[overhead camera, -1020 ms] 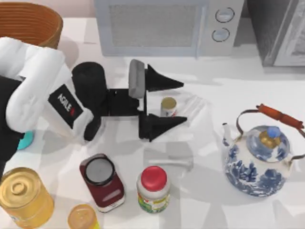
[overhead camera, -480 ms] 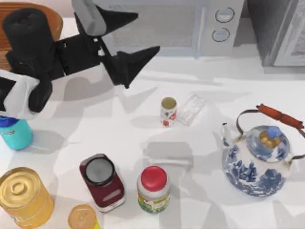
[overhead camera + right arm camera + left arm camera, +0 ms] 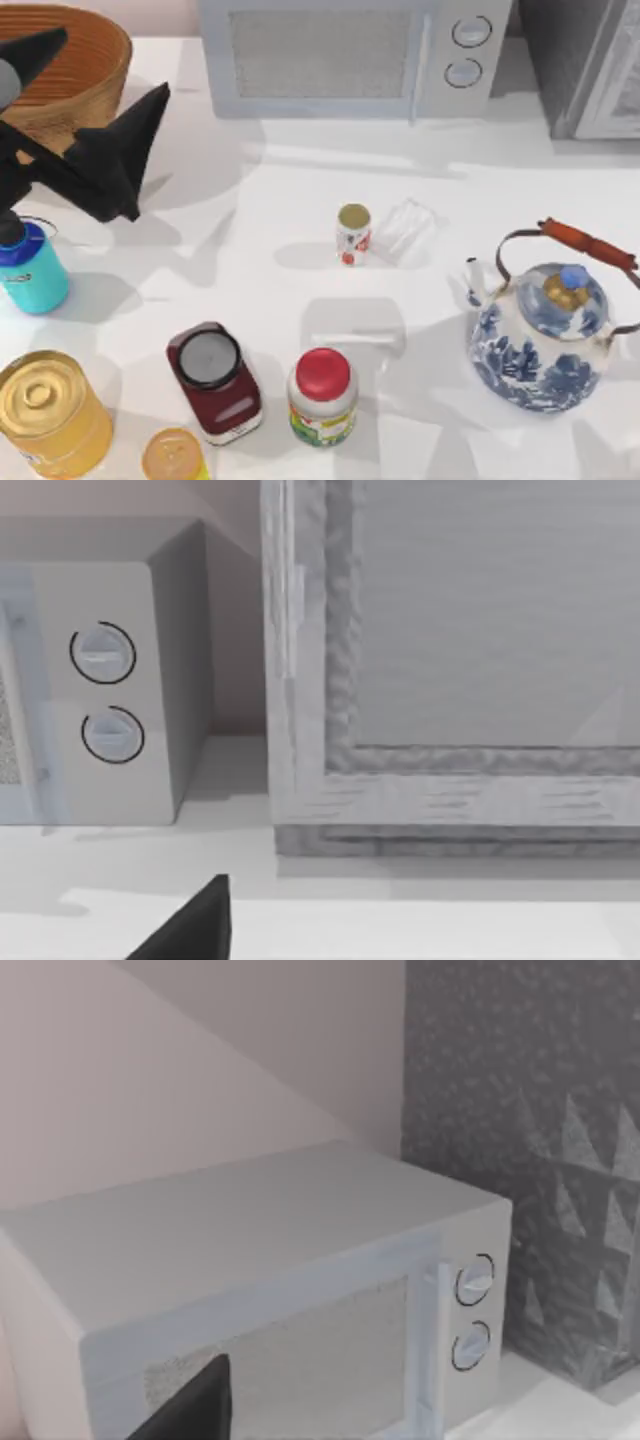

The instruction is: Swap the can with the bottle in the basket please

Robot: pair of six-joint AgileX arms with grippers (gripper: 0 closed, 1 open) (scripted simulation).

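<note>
In the top view you see the left gripper [image 3: 95,100] raised at the table's left, fingers spread wide and empty, over the basket [image 3: 95,75] edge. The bottle [image 3: 32,268] stands on the table below it; the can [image 3: 353,233] stands mid-table. Your left wrist view faces the microwave [image 3: 270,1310].

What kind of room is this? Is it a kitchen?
Probably yes, a kitchen counter, though a computer-drawn one. A microwave stands at the back, a blue-and-white kettle sits on the right, and jars of food, like the red-capped jar, stand near the front. A wicker basket sits in the corner.
</note>
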